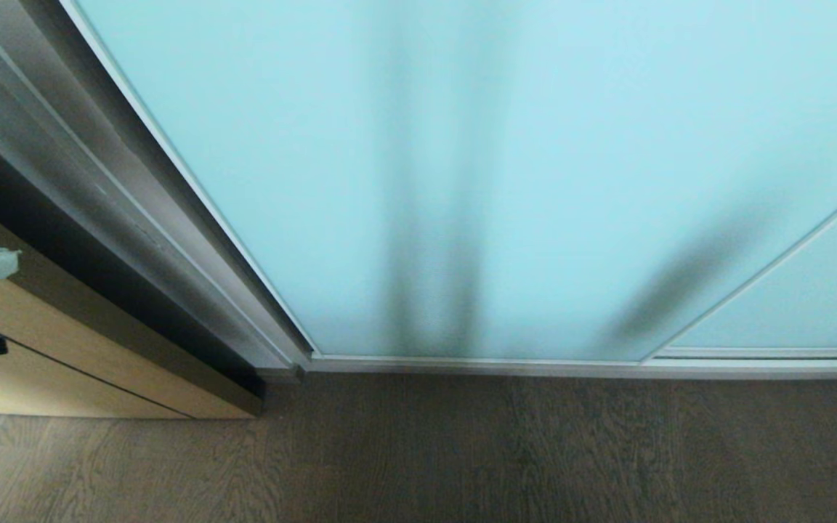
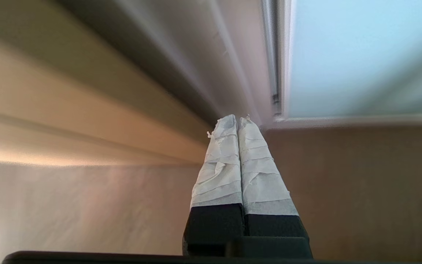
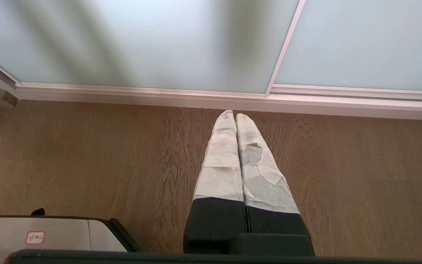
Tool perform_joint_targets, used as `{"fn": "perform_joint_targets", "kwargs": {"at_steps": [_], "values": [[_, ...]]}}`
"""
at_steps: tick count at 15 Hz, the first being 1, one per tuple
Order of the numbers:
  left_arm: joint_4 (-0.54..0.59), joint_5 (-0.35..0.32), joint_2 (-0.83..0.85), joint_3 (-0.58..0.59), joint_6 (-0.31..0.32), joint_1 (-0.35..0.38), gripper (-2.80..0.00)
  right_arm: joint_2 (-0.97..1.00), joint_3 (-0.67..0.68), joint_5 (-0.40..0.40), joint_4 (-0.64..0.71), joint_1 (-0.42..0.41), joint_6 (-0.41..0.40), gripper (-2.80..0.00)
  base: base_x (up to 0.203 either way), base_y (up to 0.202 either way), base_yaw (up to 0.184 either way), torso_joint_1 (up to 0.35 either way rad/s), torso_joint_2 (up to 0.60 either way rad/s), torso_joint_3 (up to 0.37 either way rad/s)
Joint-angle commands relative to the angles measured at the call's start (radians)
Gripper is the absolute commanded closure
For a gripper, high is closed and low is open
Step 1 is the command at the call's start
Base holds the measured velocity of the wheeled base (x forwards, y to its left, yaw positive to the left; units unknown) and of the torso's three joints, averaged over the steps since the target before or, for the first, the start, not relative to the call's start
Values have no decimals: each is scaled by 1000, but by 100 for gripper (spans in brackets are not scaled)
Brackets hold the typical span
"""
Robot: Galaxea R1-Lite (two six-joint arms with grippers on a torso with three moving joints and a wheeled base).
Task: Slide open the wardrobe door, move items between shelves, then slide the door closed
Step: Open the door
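The sliding wardrobe door point(image 1: 506, 174) is seen fully drawn across, its frosted blue-green glass filling the far side of the head view, with its thin silver frame met at the floor track point(image 1: 535, 367). A second panel point(image 1: 811, 298) is overlapped at the far right. No shelves and no items are shown; dim upright shadows behind the glass cannot be identified.

The left gripper point(image 2: 237, 121) is seen with taped fingers pressed together, nothing pinched, pointed toward the door's left edge where frame meets the grey jamb point(image 1: 171, 240). At the far left of the head view a dark part and pale tape are just glimpsed, likely this arm. The right gripper point(image 3: 232, 115) is likewise pressed together and empty, hung over the wood floor point(image 1: 462, 450) near the track.

Step judged: the opening has not begun; the approach is in hand. Next, the closed fingertips would need to be set against the left frame edge and pushed rightward along the track.
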Motion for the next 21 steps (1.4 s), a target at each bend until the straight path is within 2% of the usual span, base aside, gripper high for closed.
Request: {"fn": "perform_joint_targets", "kwargs": {"at_steps": [1, 5, 6, 10, 17, 19, 21], "values": [[-72, -23, 65, 26, -10, 0, 0, 0, 0, 0, 0, 0, 0, 0, 0, 0, 0, 0, 0, 0], [-379, -45, 173, 71, -56, 1, 0, 0, 0, 0, 0, 0, 0, 0, 0, 0, 0, 0, 0, 0], [-421, -44, 201, 76, -55, 2, 0, 0, 2, 1, 0, 0, 0, 0, 0, 0, 0, 0, 0, 0], [-433, -36, 235, 22, -46, 0, 0, 0, 1, 0, 0, 0, 0, 0, 0, 0, 0, 0, 0, 0], [-454, -41, 282, 44, -45, 2, 0, 0, 0, -1, 0, 0, 0, 0, 0, 0, 0, 0, 0, 0], [-535, -45, 305, 59, -47, 1, 0, 0, 1, 1, 0, 0, 0, 0, 0, 0, 0, 0, 0, 0], [-667, -45, 341, 83, -46, 0, 0, 0, 0, -1, 0, 0, 0, 0, 0, 0, 0, 0, 0, 0]]}}
